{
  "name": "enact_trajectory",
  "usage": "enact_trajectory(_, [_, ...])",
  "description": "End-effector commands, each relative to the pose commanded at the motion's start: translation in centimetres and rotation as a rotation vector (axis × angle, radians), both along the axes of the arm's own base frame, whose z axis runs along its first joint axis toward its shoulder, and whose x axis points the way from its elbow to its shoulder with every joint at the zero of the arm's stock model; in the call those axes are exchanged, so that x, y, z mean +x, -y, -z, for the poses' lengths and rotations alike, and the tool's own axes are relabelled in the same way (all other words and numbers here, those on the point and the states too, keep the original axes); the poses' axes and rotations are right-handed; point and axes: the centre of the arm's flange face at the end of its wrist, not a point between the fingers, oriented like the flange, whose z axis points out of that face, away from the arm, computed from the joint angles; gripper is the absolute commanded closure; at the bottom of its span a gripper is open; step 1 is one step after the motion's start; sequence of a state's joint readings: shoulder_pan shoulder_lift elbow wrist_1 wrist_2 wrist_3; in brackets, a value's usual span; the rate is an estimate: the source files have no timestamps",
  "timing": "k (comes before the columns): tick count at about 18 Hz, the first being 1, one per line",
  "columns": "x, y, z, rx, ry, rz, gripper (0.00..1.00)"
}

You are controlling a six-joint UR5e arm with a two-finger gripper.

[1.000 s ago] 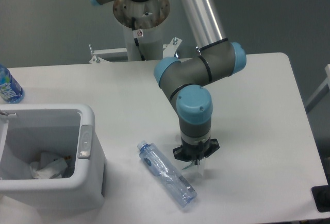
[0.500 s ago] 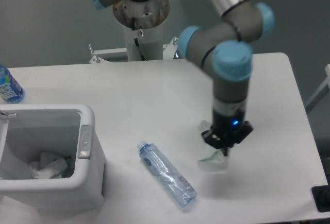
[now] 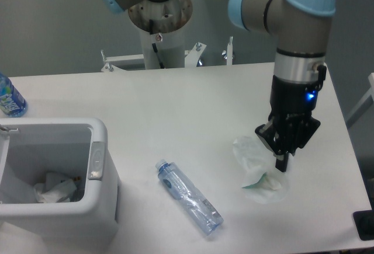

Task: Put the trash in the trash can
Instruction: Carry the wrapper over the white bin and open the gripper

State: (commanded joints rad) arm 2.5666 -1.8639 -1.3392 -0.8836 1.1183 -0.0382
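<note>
Far across from the hand, you've got a blue bottle (image 3: 10, 98) with a bright blue-green label standing upright at the far-left edge of the white tabletop (image 3: 175, 108). Down in the corner nearest the hand, a small dark object (image 3: 364, 225) sits, cut off by the frame.

No legible text, brand, number or sign is found anywhere in the frame.

A pale label is carried by the clear bottle (image 3: 188, 197) lying at lower centre on the counter (image 3: 175, 108), but its print is too blurred to be read. A bright blue-green label is shown on the bluer bottle (image 3: 10, 97) at the left edge, equally unreadable. A small red-and-white sticker (image 3: 158, 37) is seen on the arm's base column at top centre, with no characters made out.
</note>
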Motion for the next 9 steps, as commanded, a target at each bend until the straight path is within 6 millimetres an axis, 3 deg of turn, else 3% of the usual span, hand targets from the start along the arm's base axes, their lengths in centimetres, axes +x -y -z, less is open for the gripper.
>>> enact_trajectory(5, [8.9,-3.1,-4.2,0.046,-0.024,0.093,1.0])
enact_trajectory(9, [17.0,-6.4,-4.8,0.054,-0.012,0.211,1.0])
